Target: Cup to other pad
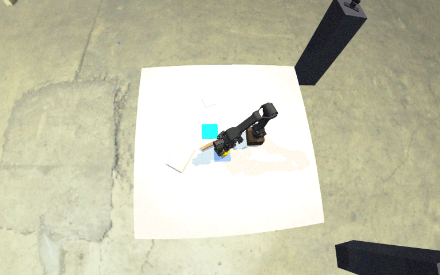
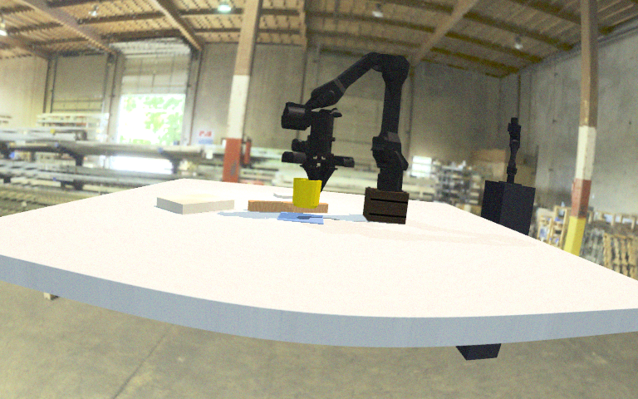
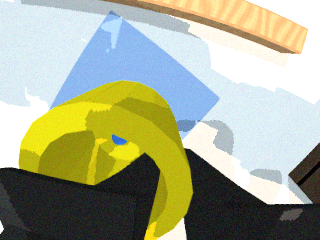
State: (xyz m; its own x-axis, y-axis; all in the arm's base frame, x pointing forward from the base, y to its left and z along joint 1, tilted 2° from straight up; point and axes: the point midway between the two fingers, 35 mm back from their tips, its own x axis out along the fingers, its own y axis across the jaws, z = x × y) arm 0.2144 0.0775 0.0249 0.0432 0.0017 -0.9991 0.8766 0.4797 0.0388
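Note:
The yellow cup [image 1: 226, 152] [image 2: 306, 191] [image 3: 60, 136] hangs a little above the light blue pad [image 1: 223, 158] [image 2: 293, 217] [image 3: 134, 60], tilted in the wrist view. A blue marble [image 3: 119, 139] shows inside it; other marbles are hidden. My gripper [image 1: 223, 149] [image 2: 319, 180] [image 3: 171, 154] is shut on the cup's rim wall, one finger inside and one outside. The cyan pad [image 1: 209, 130] lies beyond a wooden bar [image 1: 206, 146] [image 2: 267, 205] [image 3: 200, 3] that sits between the two pads.
A white slab [image 1: 180, 158] [image 2: 195, 204] lies left of the pads. The arm's brown base crate [image 1: 254, 138] [image 2: 385, 205] stands to the right. A small white plate [image 1: 208, 103] lies farther back. Dark pillars [image 1: 327, 42] [image 2: 507, 204] stand off the table's corners.

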